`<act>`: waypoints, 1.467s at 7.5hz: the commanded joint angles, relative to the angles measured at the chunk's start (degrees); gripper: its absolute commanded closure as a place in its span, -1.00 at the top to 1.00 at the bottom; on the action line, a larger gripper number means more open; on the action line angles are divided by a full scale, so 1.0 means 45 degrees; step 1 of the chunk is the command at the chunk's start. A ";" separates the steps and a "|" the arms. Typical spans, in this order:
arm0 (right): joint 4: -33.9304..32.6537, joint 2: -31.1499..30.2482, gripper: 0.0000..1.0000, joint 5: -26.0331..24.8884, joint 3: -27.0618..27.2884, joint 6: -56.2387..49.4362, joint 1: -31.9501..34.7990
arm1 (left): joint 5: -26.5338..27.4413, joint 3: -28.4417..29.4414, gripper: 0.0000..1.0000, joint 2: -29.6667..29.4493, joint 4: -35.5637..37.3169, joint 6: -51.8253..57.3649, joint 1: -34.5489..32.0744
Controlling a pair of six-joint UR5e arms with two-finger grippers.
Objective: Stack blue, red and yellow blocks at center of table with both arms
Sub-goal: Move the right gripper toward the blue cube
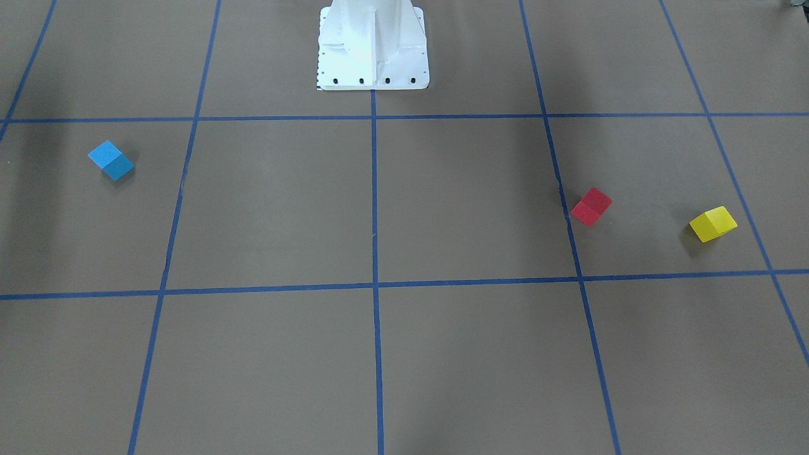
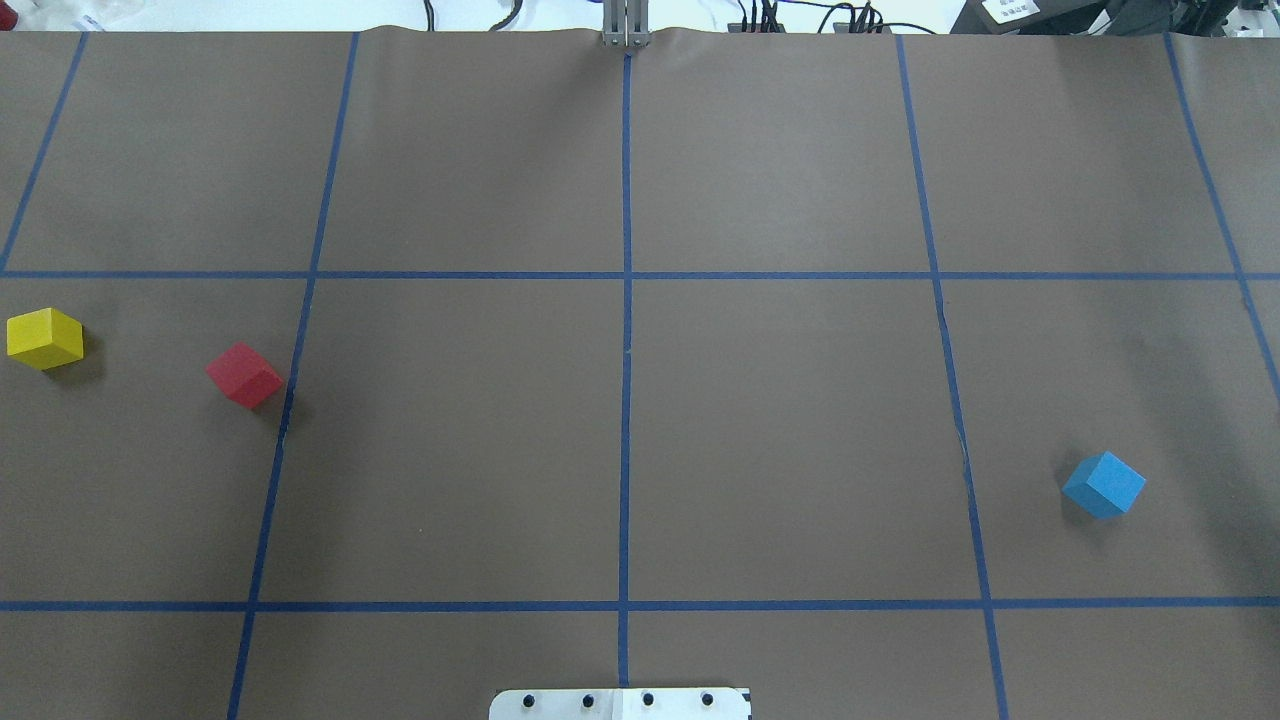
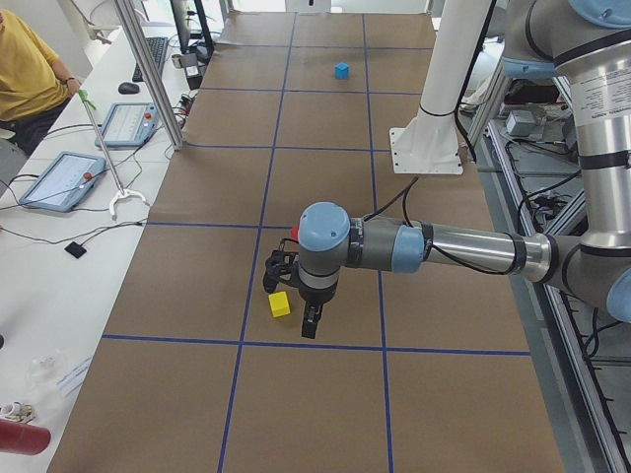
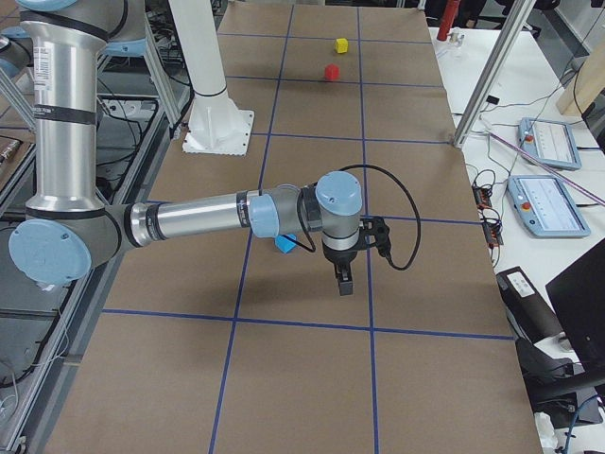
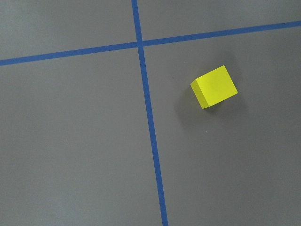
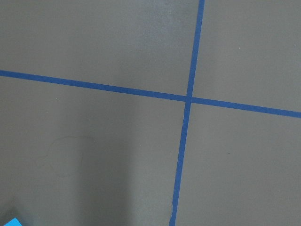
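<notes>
Left pincer [image 3: 313,317] near yellow block [image 3: 280,304]; right pincer [image 4: 342,282] near blue block [image 4: 284,245]; opening of either cannot be told; red block [image 2: 243,375] on bench [image 2: 780,400], beside tape line [image 2: 296,340].

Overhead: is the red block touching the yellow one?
No, the red block sits apart from the yellow block, a clear gap between them.

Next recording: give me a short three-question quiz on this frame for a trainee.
1. True or false: the red block rests on top of the yellow block.
2. Which block lies alone on the robot's right half of the table? A red block; B yellow block; C blue block.
3. Fill in: the only block in the left wrist view is the ____ one.
Key: 1 false; 2 C; 3 yellow.
</notes>
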 commanded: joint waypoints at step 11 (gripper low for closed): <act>0.3754 -0.1693 0.97 -0.7869 0.4644 1.7927 -0.9722 | 0.0665 -0.0360 1.00 -0.2320 -0.1491 -0.0480 0.0061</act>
